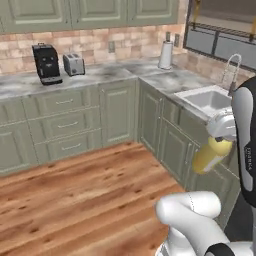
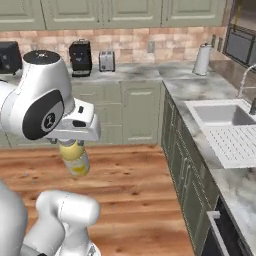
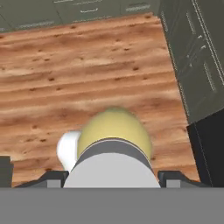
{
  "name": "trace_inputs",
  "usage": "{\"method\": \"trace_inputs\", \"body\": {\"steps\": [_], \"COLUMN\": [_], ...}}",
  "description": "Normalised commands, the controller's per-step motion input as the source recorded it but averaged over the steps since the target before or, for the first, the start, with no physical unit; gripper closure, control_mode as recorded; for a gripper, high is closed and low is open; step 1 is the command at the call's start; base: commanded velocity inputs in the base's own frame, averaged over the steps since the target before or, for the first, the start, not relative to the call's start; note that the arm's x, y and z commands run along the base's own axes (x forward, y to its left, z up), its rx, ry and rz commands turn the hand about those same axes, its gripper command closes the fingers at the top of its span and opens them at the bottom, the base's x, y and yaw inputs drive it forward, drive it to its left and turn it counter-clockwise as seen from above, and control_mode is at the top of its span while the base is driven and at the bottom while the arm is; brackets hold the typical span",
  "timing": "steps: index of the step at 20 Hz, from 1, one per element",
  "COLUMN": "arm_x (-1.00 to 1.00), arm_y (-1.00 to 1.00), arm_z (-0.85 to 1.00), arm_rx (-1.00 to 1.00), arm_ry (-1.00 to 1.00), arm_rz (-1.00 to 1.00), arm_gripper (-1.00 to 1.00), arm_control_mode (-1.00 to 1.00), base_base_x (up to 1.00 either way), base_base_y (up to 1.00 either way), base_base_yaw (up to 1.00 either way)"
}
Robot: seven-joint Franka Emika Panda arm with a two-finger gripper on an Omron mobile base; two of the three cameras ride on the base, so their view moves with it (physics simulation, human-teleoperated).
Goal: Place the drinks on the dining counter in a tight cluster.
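While the gripper is clamped on the yellow bottle, which hangs over the wood floor at about 8 o'clock in the right base view, I think the job has just begun, with every drink yet to be put down.

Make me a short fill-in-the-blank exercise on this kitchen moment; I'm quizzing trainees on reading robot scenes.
1. The gripper holds a ____ bottle with a grey cap.
2. Below the held bottle lies the ____ floor.
3. On the marble counter, the toaster stands right beside the black ____.
4. The sink is set into the ____ counter.

Missing words: yellow; wooden; coffee machine; marble
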Motion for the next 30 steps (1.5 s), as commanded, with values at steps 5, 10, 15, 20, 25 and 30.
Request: {"method": "trace_inputs", "body": {"steps": [5,10,15,20,25,30], "arm_x": [0.00,0.00,0.00,0.00,0.00,0.00], "arm_y": [0.00,0.00,0.00,0.00,0.00,0.00], "arm_z": [0.00,0.00,0.00,0.00,0.00,0.00], "arm_rx": [0.00,0.00,0.00,0.00,0.00,0.00], "arm_ry": [0.00,0.00,0.00,0.00,0.00,0.00], "arm_rz": [0.00,0.00,0.00,0.00,0.00,0.00], "arm_gripper": [1.00,1.00,1.00,1.00,1.00,1.00], "arm_control_mode": [1.00,1.00,1.00,1.00,1.00,1.00], "base_base_x": [0.00,0.00,0.00,0.00,0.00,0.00], "base_base_y": [0.00,0.00,0.00,0.00,0.00,0.00], "base_base_yaw": [1.00,1.00,1.00,1.00,1.00,1.00]}}
